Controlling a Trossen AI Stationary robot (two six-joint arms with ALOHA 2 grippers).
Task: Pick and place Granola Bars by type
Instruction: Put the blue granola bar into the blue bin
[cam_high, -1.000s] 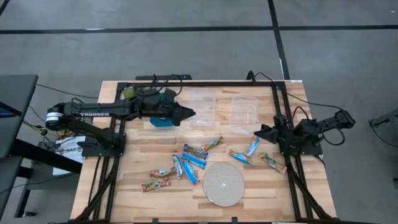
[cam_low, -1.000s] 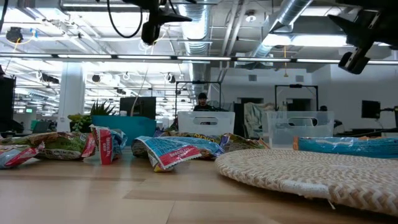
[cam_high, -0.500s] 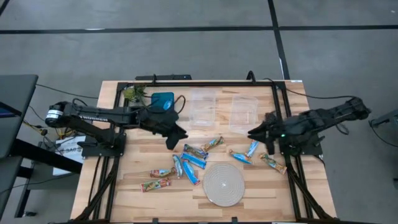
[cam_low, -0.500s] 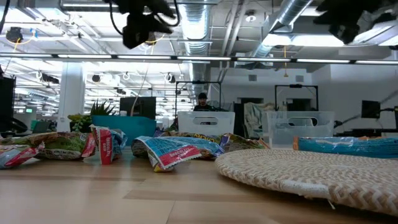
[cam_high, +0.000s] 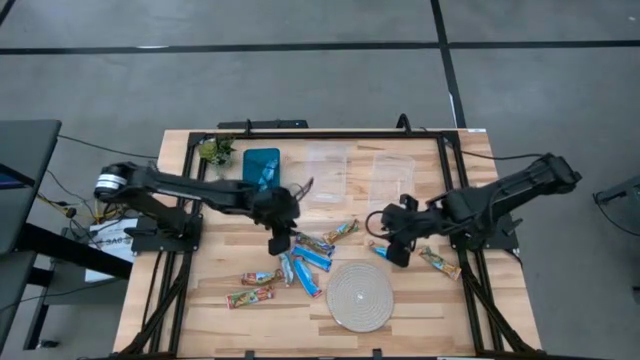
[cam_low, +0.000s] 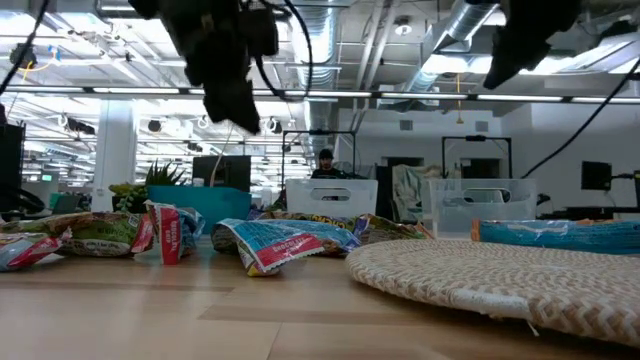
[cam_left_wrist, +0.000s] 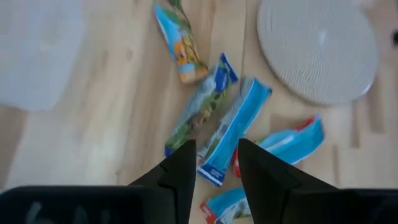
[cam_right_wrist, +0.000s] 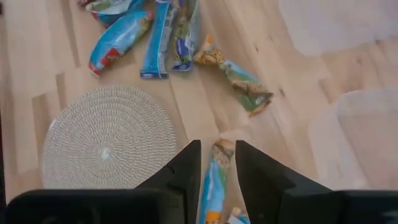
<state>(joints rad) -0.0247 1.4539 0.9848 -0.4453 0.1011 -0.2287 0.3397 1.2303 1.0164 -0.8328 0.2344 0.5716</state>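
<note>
Granola bars lie flat on the wooden table: blue ones (cam_high: 308, 262), red-green-brown ones (cam_high: 250, 296) and tan-gold ones (cam_high: 342, 231). My left gripper (cam_high: 280, 241) hangs open above the middle cluster. In its wrist view (cam_left_wrist: 216, 177) a blue bar (cam_left_wrist: 235, 129) and a green-blue bar (cam_left_wrist: 200, 116) lie beneath the fingers. My right gripper (cam_high: 393, 246) hangs open over a mainly blue bar (cam_high: 384, 252), which shows between its fingers (cam_right_wrist: 215, 179). In the low view both grippers (cam_low: 240, 105) (cam_low: 505, 65) are well above the tabletop.
A round white woven disc (cam_high: 360, 296) lies near the front edge. Two clear containers (cam_high: 327, 172) (cam_high: 393, 180) and a teal one (cam_high: 262, 168) stand toward the far edge, beside a small plant (cam_high: 213, 150). More bars (cam_high: 438, 262) (cam_high: 405, 237) lie near the right arm.
My left gripper has swung from beside the teal container toward the near edge, tipped down and come lower over the bar cluster. My right gripper has moved from the table's right side toward the middle, tipping down over a mainly blue bar. No bar has moved.
</note>
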